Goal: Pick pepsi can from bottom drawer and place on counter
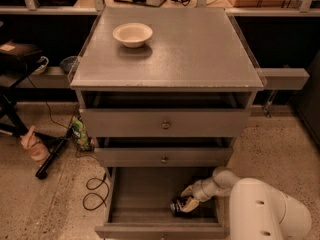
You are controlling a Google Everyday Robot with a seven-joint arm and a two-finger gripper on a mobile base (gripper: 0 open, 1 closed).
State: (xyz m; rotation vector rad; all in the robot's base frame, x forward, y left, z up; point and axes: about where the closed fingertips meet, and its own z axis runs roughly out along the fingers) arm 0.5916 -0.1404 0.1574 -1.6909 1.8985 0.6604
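Bottom drawer (pixel 145 196) is pulled out and open, grey floor visible, and the only thing I see in it is the can (pixel 176 207). The can sits in the right front part of the drawer floor, near the right wall and close to the front panel. It is dark with a bit of blue showing; I cannot tell whether it is upright or tilted. My gripper (pixel 184 200) is down inside that same drawer, reaching in from the right. My fingers (pixel 190 190) sit one on each side of the can, clamped onto it. My arm (pixel 267 209) is white and bulky at lower right, crossing over the drawer's right edge. The middle drawer (pixel 162 158) and top drawer (pixel 165 124) each show a grey front with a small round knob. Each has a dark gap above the front, and their insides are not visible. The counter (pixel 190 54) is a flat grey top with a pale worn front edge. It holds one bowl (pixel 132 34), cream coloured, at the back left, and nothing shows inside the bowl. The can is well below the counter and not on it. On the floor (pixel 45 204) left of the cabinet there is a looped black cable (pixel 94 193) and a green packet (pixel 80 133).
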